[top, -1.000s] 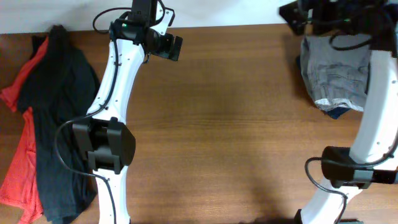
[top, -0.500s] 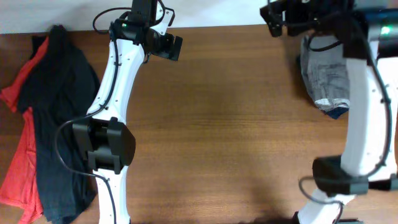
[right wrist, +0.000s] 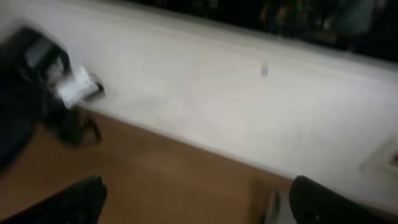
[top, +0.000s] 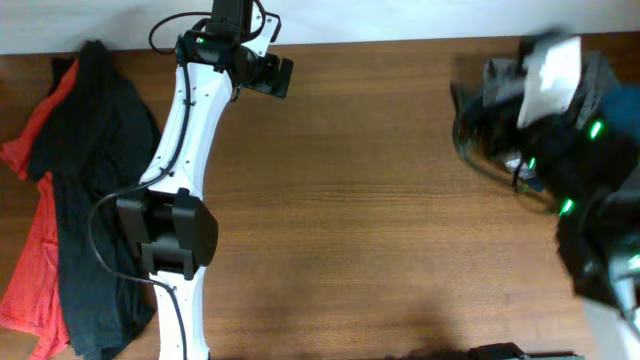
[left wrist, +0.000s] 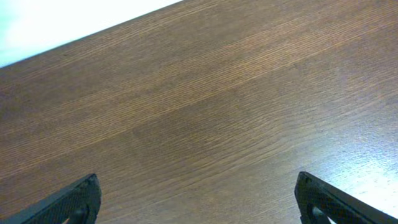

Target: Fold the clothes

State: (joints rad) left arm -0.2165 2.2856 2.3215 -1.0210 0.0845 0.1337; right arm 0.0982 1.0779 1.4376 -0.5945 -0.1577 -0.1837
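Note:
The grey-brown shorts lie at the table's back right, almost wholly hidden behind my blurred right arm (top: 560,150); a grey edge (top: 600,68) and a navy bit (top: 626,105) show beside it. A black garment (top: 95,170) lies over a red one (top: 30,260) at the far left. My left gripper (top: 275,75) hangs over bare wood near the back edge; its wrist view shows the fingers (left wrist: 199,205) wide open and empty. My right gripper (right wrist: 199,202) is open and empty, facing the white wall and the table's back edge in a blurred view.
The wooden table (top: 380,200) runs between the two clothes piles. A white wall (right wrist: 217,99) stands behind the back edge. A dark blurred object (right wrist: 31,87) shows at the left of the right wrist view.
My right arm has turned at the back right corner and now blurs across the grey shorts, hiding most of them. The left arm has not moved.

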